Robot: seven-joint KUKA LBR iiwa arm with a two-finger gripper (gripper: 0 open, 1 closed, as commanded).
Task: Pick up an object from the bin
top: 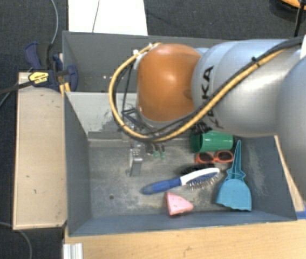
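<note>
My gripper (145,158) hangs below the orange wrist cover over the bare middle-left floor of the bin. It stands open, and nothing sits between the fingers (136,164). Nearest to it, a little to the front right, lies a brush with a blue handle and a white bristled head (178,182). In front of the brush rests a pink wedge-shaped piece (177,204). No finger touches either of them.
Along the right side lie a green cup on its side (213,142), red-framed sunglasses (215,157) and a light blue scoop (235,189). The arm and its cable loop cover the back middle and right of the bin.
</note>
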